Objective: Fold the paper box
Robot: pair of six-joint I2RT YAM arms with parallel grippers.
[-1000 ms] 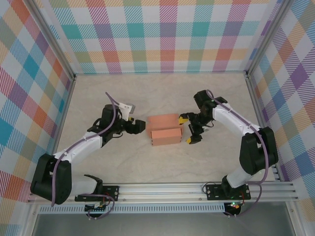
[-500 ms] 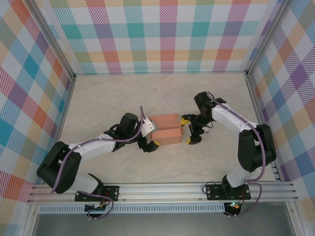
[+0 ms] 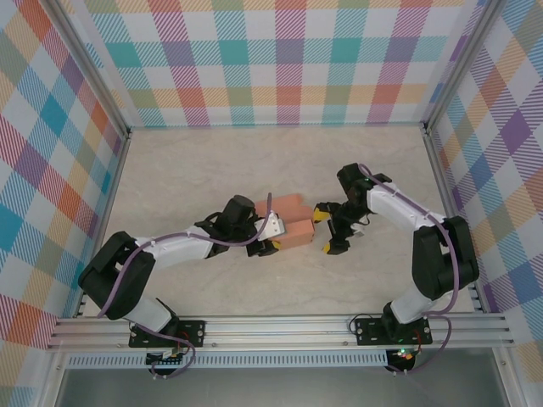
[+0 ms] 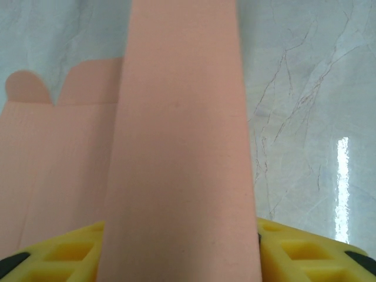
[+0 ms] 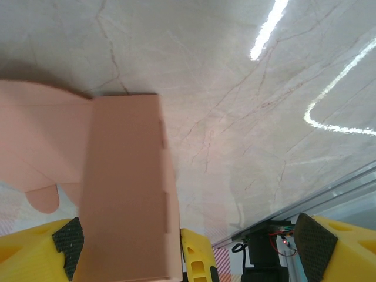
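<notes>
From above, your left gripper [image 3: 267,239] clamps the left end of the paper box [image 3: 295,222], which lies mid-table [image 3: 204,170] between the arms. Your right gripper [image 3: 326,230] stands open at its right end. Your left wrist view has a box panel filling the gap between the yellow fingers [image 4: 59,258]. Your right wrist view has the box against one finger, jaws wide.

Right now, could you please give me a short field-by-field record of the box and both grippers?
paper box: salmon card, partly folded, lying near the middle
left gripper: at the box's left end, fingers pressed on both sides of a panel
right gripper: open, at the box's right end, card beside one finger
table: pale marble surface under the box
</notes>
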